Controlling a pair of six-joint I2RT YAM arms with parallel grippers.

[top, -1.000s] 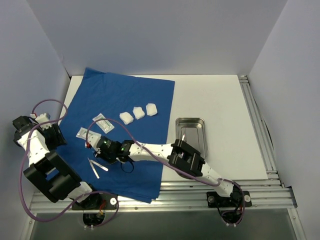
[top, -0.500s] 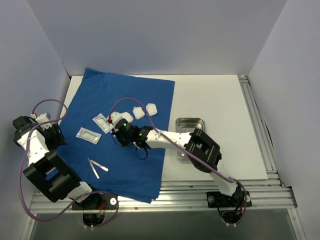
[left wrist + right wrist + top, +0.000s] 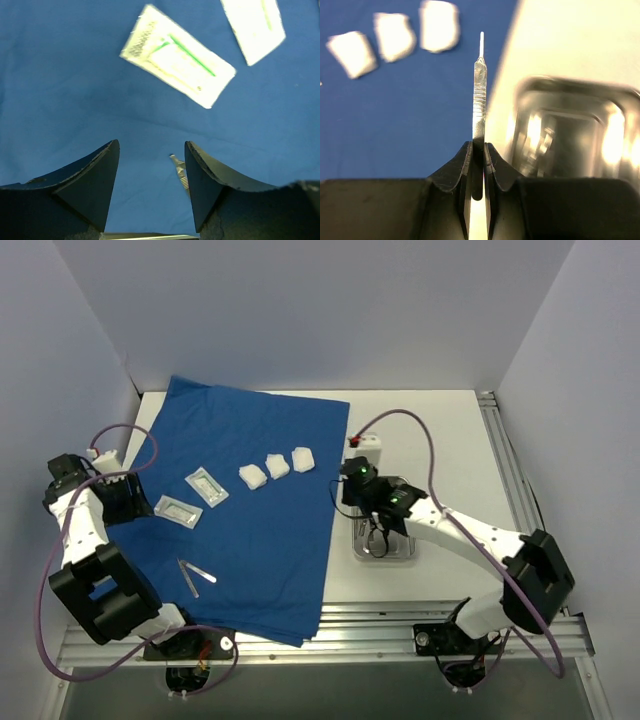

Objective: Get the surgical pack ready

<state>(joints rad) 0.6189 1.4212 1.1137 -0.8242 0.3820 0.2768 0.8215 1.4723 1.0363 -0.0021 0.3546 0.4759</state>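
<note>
The royal-blue cloth (image 3: 260, 530) lies spread over the table's left half. On it are three white gauze pads (image 3: 277, 466), two flat packets (image 3: 207, 486), and thin metal instruments (image 3: 193, 575) near the front. The steel tray (image 3: 398, 548) stands on the bare table just right of the cloth edge. My right gripper (image 3: 350, 490) hovers between the cloth edge and the tray. In the right wrist view it (image 3: 478, 147) is shut on a flat scalpel handle (image 3: 479, 90), with the tray (image 3: 570, 130) to its right. My left gripper (image 3: 152, 150) stands open over the cloth, above an instrument tip (image 3: 179, 170).
An aluminium rail (image 3: 515, 490) runs along the table's right side and another (image 3: 400, 615) along the near edge. White walls close in the left, back and right. A cable loop (image 3: 375, 535) from the right arm hangs over the tray.
My right arm has swung from the cloth's left part to the right, carrying the scalpel handle to the tray's edge. The left arm has shifted slightly toward the packets.
</note>
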